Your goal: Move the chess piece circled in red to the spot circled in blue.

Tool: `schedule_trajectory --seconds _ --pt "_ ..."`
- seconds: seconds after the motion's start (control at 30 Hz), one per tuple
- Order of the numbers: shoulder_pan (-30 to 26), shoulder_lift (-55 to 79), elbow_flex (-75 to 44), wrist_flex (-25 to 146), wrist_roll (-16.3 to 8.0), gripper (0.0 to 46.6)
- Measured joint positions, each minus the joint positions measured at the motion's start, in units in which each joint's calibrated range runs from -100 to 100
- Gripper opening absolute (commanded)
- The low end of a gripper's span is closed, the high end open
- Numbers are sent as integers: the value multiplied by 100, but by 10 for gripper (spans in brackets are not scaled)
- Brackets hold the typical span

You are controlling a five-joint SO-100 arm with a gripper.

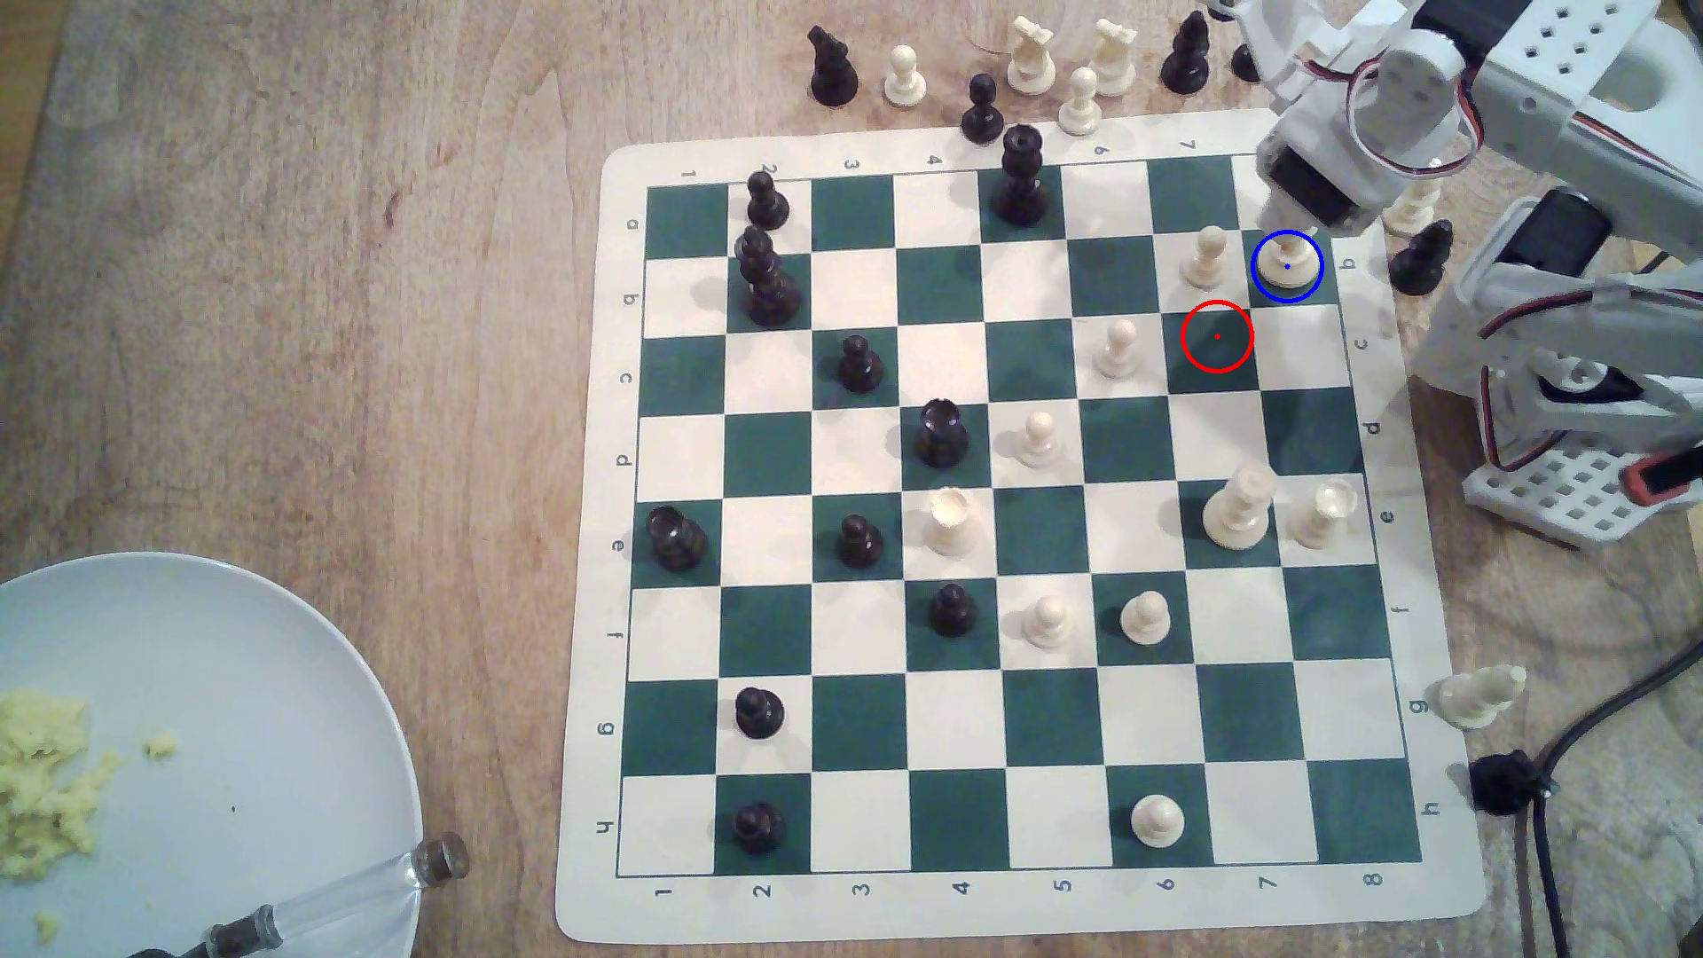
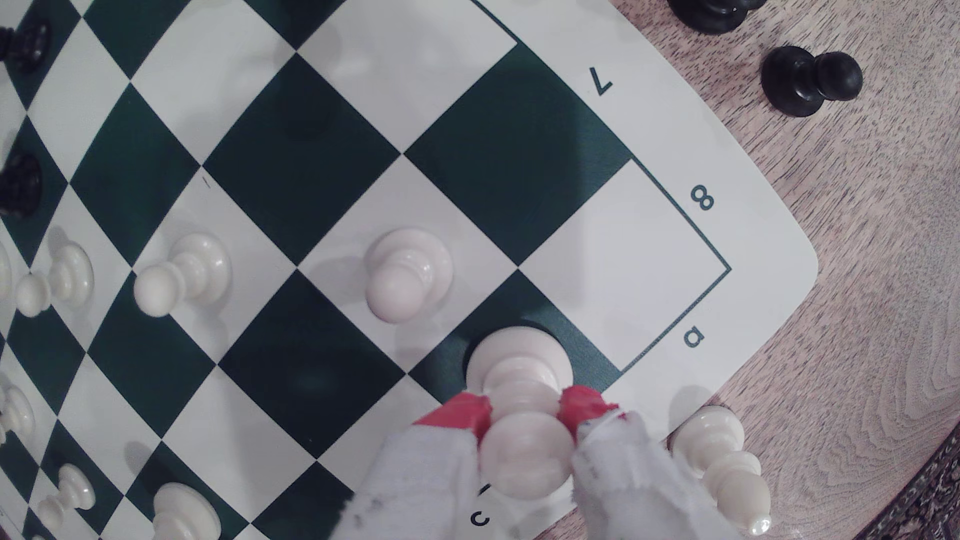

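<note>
On the blue-circled spot at the board's far right, the piece stands, the claw gripping its stem.

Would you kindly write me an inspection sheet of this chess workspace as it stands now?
Surface: wooden table under a green-and-white chess mat.
Job's things: cream chess piece stands on the blue-circled spot; the red-circled square is bare.
Clutter: captured pieces beyond the mat's far edge; plate with yellow crumbs, exterior view's lower left.
Grippers: gripper, red-tipped, shut on the chess piece's stem.
Cables: black cable, exterior view's lower right; red and white wires along the arm.
Surroundings: dark patterned rug past the table's edge.
</note>
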Motion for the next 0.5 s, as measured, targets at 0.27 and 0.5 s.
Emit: schedule_trajectory --seconds 0.27,0.5 --pt "7 -8 0 32 15 6" --pt "44 -8 0 8 15 19"
